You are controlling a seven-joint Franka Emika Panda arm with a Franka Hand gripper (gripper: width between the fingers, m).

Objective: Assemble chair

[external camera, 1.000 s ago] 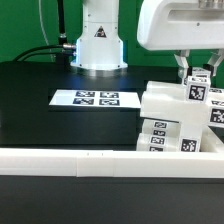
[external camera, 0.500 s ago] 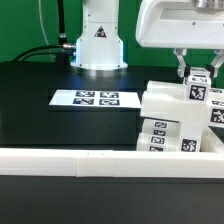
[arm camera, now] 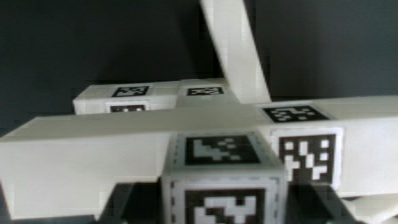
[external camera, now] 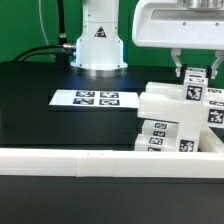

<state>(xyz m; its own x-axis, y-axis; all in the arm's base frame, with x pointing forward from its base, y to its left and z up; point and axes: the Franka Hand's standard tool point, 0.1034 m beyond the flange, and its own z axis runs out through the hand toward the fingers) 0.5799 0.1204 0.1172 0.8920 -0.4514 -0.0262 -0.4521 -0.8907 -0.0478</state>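
Exterior view: one black table (external camera: 50,120) carries everything, with a single long white rail (external camera: 70,160) along its near edge, probably a stop to square parts against. The chair (external camera: 165,125), a partly built cluster of white tagged pieces, sits at the exterior view's right, pressed up against that rail, which would steady it while parts go on. How many pieces make up the cluster cannot be counted here; several tags show on its faces. One marker board (external camera: 93,98) lies flat mid-table, well apart from the cluster. Smallest, one gripper (external camera: 196,72) reaches down from above, its jaws narrowed on a tagged block (arm camera: 222,185) standing upright at the top of the cluster, apparently holding it to seat or turn it.
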